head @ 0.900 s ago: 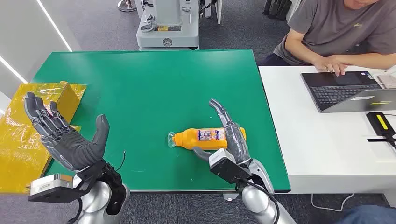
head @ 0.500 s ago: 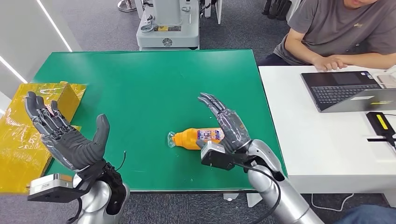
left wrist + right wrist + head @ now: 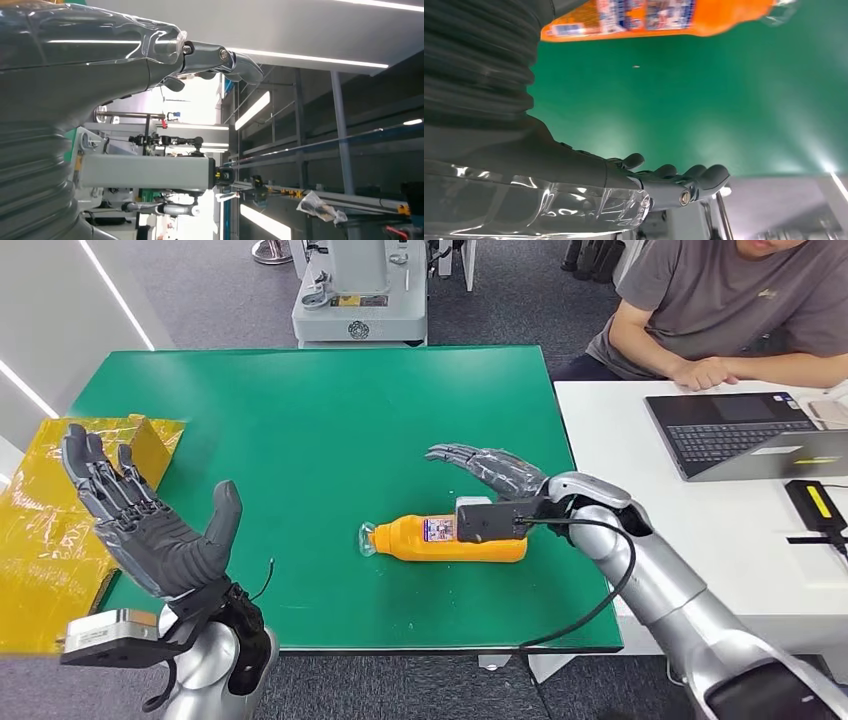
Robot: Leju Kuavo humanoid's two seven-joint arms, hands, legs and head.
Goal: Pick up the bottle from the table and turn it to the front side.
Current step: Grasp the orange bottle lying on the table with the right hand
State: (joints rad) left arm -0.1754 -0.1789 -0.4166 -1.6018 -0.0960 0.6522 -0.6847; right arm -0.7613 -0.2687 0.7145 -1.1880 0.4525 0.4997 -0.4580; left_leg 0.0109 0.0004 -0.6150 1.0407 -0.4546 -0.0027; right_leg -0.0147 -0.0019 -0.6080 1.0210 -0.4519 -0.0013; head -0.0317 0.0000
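An orange bottle (image 3: 440, 538) with a blue and white label lies on its side on the green table (image 3: 320, 430), its clear cap pointing left. It also appears in the right wrist view (image 3: 659, 17). My right hand (image 3: 490, 468) hovers open just behind the bottle, fingers stretched out to the left, not touching it. Its fingers (image 3: 674, 182) hang above bare green cloth in the right wrist view. My left hand (image 3: 150, 530) is raised at the near left, palm up, fingers spread and holding nothing.
A yellow foil box (image 3: 60, 500) sits at the table's left edge. A white desk (image 3: 700, 540) on the right carries a laptop (image 3: 740, 430), with a person (image 3: 730, 310) seated behind it. A grey machine base (image 3: 360, 300) stands beyond the table.
My right hand has come down and swung back and to the right, now lying flat behind the bottle. The bottle stays put. My left hand barely moved.
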